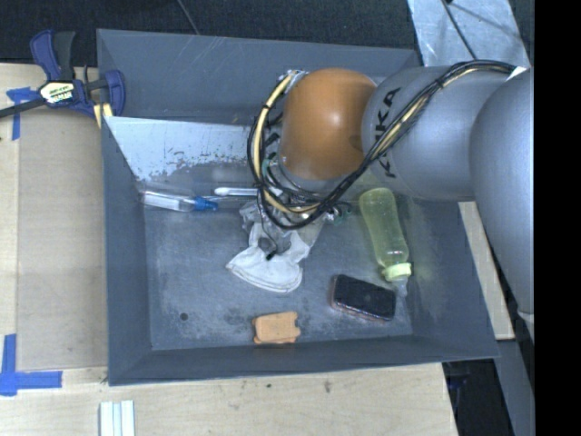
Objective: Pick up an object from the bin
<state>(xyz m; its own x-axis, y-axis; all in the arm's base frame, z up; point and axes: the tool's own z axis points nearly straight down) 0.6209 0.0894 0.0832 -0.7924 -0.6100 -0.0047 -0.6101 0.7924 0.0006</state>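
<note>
Orange dome-shaped cover (327,125) on the wrist of the grey arm (454,143) sits highest, with black and yellow cables (266,139) looped round its 9 o'clock side. Below it the pincer (270,246) is down on a white crumpled cloth (268,269), which lies near the middle of the floor of the grey metal bin (127,271). The pincer's dark tip touches the cloth's upper folds. Whether it is apart, together or clamped on the cloth cannot be told, since the wrist and the folds hide it.

From the cloth, at 3 o'clock and apart from it, a translucent yellow-green plastic bottle (386,230) lies on its side with its cap toward 6 o'clock. At 4 o'clock, just below the bottle's cap, a black flat rectangular phone (363,298) lies flat. At 6 o'clock a small tan spongy block (276,328) rests near the bin's front wall. At 10 o'clock a clear plastic syringe with a blue part (177,203) lies along the foot of the back wall, and a thin white stick (231,191) lies just beside it toward the wrist.
</note>
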